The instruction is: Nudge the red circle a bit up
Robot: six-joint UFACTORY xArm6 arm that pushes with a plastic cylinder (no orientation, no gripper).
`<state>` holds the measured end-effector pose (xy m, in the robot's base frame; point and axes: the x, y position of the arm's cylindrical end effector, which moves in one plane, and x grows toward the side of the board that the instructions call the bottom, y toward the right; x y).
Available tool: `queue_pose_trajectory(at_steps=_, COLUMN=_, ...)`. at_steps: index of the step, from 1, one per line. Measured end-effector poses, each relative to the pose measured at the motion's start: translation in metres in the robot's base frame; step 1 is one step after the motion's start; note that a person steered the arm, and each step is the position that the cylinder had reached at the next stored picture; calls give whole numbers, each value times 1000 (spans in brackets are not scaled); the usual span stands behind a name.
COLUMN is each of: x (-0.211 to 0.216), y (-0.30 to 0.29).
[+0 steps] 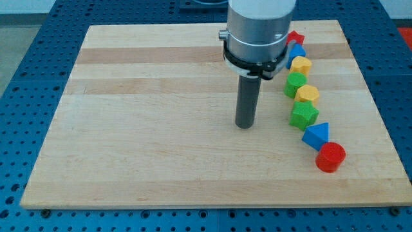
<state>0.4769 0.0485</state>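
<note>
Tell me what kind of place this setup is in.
Probably a robotics lab bench. A wooden board lies on a blue perforated table, a dark rod ends in my tip, left of a line of small blocks ending in the red circle.

Light wooden board, pale and darker planks w/ visible grain, is laid on blue perforated table; even lighting is seen throughout.

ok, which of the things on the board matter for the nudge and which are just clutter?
In play:
red circle, at the bottom end of the block row
my tip, well off to the view's left of the row, touching no block

Just lying about:
blue triangle, next to the red circle
green star
yellow hexagon
green block
yellow block
blue block
red block, half hidden
</note>
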Motion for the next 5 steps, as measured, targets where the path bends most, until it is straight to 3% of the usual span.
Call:
queue_pose_trajectory(at_steps=2, x=1, y=-1)
queue_pose_trajectory(at_steps=4, x=64, y=45)
queue_pose_trajectory(at_steps=5, x=66, y=57)
